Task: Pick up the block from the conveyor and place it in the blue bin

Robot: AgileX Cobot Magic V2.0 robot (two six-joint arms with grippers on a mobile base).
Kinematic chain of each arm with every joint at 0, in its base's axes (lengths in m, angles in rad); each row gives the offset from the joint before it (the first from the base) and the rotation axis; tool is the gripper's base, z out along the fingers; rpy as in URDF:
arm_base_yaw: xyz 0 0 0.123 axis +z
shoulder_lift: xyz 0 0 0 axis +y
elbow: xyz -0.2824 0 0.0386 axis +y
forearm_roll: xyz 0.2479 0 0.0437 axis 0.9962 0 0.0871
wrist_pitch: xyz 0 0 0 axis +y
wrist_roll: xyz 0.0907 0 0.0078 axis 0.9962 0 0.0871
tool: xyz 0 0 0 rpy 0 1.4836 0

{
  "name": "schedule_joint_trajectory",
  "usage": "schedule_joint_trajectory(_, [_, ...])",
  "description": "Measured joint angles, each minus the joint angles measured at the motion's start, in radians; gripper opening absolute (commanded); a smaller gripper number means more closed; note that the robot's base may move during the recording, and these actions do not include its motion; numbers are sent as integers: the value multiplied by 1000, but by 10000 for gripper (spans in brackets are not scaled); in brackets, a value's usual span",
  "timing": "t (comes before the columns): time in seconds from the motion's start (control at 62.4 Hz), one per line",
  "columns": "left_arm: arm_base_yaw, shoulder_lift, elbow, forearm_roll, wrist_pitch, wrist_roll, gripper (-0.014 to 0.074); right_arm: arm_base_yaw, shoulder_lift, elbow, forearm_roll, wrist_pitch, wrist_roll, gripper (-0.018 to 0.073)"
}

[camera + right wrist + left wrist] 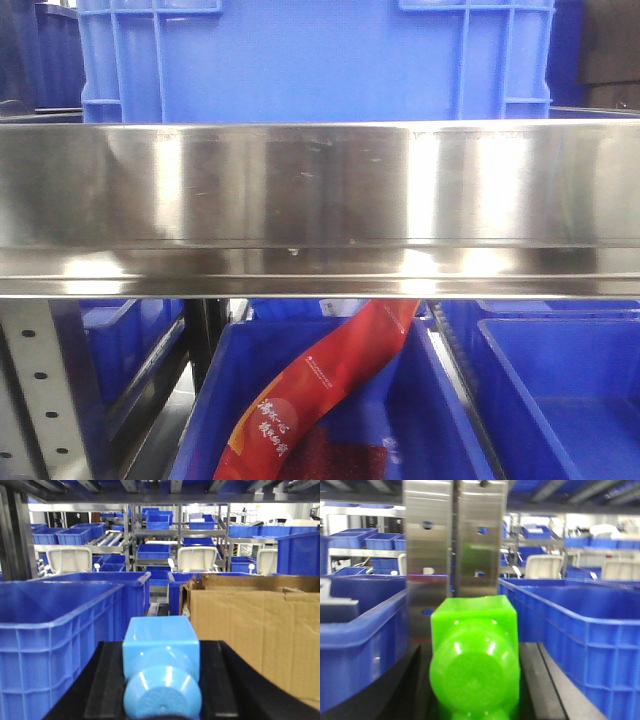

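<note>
In the left wrist view my left gripper (pixel 472 649) is shut on a bright green block (pixel 474 670), which sits between its two black fingers (pixel 395 685). In the right wrist view my right gripper (pixel 161 646) is shut on a light blue block (pixel 161 675), also between black fingers (pixel 105 680). A blue bin (pixel 585 630) stands close on the left gripper's right side, and another blue bin (pixel 55 630) stands close on the right gripper's left side. The conveyor is out of view. Neither gripper shows in the front view.
A steel shelf beam (pixel 320 200) fills the front view, with a blue crate (pixel 310 60) above it. Below it are blue bins, one holding a red packet (pixel 320 390). A steel upright (pixel 455 545) stands ahead of the left gripper. A cardboard box (pixel 255 630) stands right of the right gripper.
</note>
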Motion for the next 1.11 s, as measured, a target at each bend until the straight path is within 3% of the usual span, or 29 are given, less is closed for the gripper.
schedule_joint_trajectory(0.144, [-72,33,-101,71,51,0,-111,0,47,-64,3,0,0,-162])
schedule_joint_trajectory(0.449, [-269,270,-312,73,56,0,-111,6,283,-259,31,2,2,-162])
schedule_joint_trajectory(0.641, [-386,480,-443,73,49,0,-111,105,456,-396,38,2,2,-162])
schedule_joint_trajectory(0.882, [-404,745,-622,-45,47,0,-111,321,682,-545,39,-28,2,-162])
schedule_joint_trajectory(1.106, [-404,912,-748,-86,45,0,-111,444,889,-653,41,-84,2,-162])
